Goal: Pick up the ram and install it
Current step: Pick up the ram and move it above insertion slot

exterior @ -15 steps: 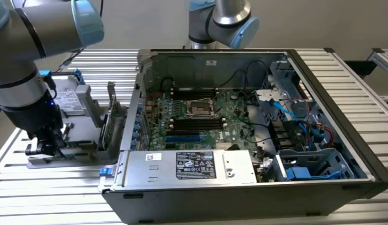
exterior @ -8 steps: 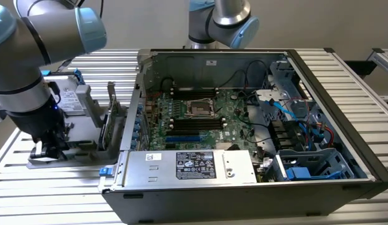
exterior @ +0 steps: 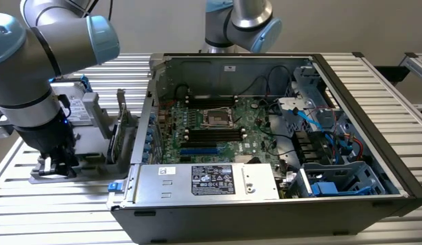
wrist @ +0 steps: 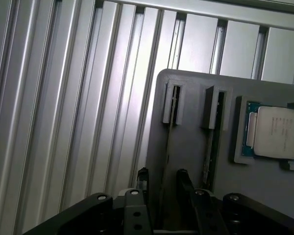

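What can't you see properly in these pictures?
- Exterior view: the arm hides the ram slots of the grey tray.
- Wrist view: the ram stands edge-on, chips hidden; the open gripper covers one end.
- Wrist view: the picture's edge cuts off the processor.
- Exterior view: the power supply label is too small to read.

Soft, even light fills the scene. Ribs of the slatted table (wrist: 63,98) shine with pale glare, while the computer case (exterior: 265,219) is shadowed inside.

Ribbed metal table (wrist: 63,107), matt plastic tray (wrist: 187,142)
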Available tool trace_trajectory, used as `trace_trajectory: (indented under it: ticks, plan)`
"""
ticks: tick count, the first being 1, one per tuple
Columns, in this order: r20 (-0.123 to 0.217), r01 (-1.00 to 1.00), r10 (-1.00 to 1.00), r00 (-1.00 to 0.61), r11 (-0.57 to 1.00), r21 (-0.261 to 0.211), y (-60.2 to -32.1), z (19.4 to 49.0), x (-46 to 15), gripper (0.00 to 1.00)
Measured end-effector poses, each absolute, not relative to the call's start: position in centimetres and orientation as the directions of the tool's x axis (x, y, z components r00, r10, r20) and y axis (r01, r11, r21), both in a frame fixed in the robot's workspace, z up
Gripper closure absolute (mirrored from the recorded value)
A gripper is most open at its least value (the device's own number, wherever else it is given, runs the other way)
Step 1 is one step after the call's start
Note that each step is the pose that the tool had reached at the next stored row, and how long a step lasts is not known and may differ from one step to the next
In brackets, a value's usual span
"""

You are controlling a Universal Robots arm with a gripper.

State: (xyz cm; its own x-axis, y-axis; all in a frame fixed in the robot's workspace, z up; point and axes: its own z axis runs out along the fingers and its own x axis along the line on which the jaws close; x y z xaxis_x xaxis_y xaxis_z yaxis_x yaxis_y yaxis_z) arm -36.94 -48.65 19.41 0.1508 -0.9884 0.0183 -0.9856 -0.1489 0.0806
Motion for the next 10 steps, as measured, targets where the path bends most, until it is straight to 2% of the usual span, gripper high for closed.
trace_trajectory:
  ticks: [10]
  plan:
    - [0.018, -0.988, -0.991, 0.132, -0.130, 0.081, -48.65, 19.20, -36.76, 0.64]
